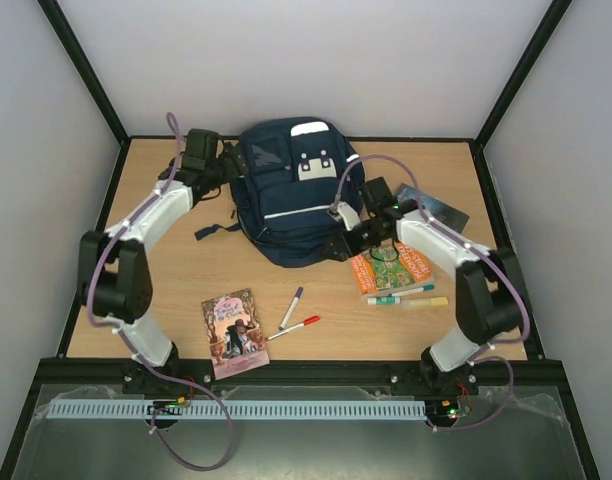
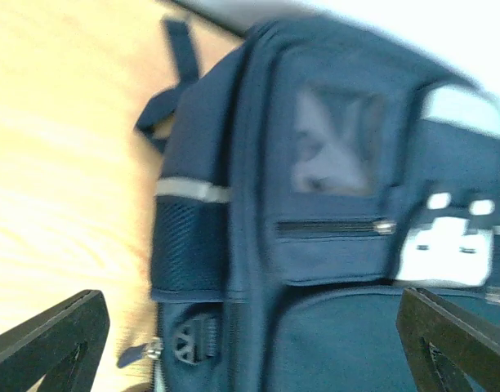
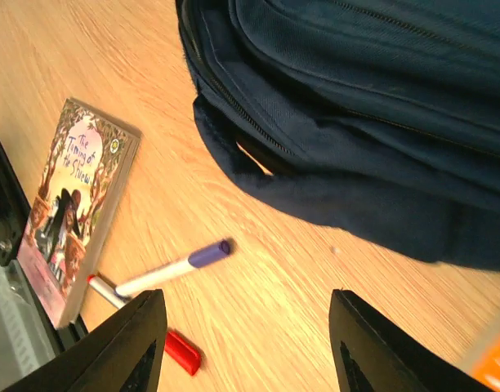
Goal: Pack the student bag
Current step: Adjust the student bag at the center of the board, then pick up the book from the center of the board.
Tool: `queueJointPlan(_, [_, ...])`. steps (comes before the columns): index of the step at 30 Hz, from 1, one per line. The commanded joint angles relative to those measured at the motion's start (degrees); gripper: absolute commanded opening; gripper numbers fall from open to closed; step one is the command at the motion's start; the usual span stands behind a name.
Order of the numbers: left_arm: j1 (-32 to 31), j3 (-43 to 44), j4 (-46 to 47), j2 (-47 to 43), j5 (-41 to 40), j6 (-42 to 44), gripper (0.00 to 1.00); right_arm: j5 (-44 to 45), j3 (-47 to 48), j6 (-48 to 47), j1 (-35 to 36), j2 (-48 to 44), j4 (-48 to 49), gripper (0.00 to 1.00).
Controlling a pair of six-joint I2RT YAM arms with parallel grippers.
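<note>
The only writing that reads is on the paperback point(image 3: 74, 204) lying at 7 o'clock from the bag: "The Taming of the Shrew". The cover of the orange patterned book point(image 1: 386, 272) under the right arm is too small to read.

The student bag point(image 1: 286, 190) lies front up on the wooden table point(image 1: 166, 290), toward 12 o'clock of its middle, with its top close to the far edge and a loose strap trailing at 8 o'clock. Bare wood is open at 9 o'clock of the bag, out to the black frame rail. The near strip is shared by the paperback, a purple-capped marker point(image 1: 291, 307) and a red-capped marker point(image 1: 294, 328), with more pens point(image 1: 398, 296) at 4 o'clock.

The left gripper point(image 2: 250, 327) sits at the bag's 10 o'clock. Its jaws are spread wide and hold nothing, and the zipped front pocket and white patch lie beyond them. The right gripper point(image 3: 246, 302) is at the bag's 4 o'clock over bare wood. Its jaws are apart and empty, and the bag's bottom edge is just past them at 12 o'clock.
</note>
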Motion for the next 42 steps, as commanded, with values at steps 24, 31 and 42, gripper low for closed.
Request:
queueJointPlan(24, [-17.15,-36.36,-19.86,-48.22,0.91,-7.7,0.99,12.18,-13.53,-18.27,0.2,-28.39,-6.44,0.52])
queueJointPlan(31, [-16.96,-36.79,-28.28,-50.7,2.67,-8.86,0.99,6.1,-8.43,-15.22,11.83,-17.87,-2.78,0.46])
queueJointPlan(42, [-16.66,-38.67,-37.84,-50.37,3.8,-14.41,0.99,14.41,-4.72,-15.54,41.37,-4.64,4.65,0.4])
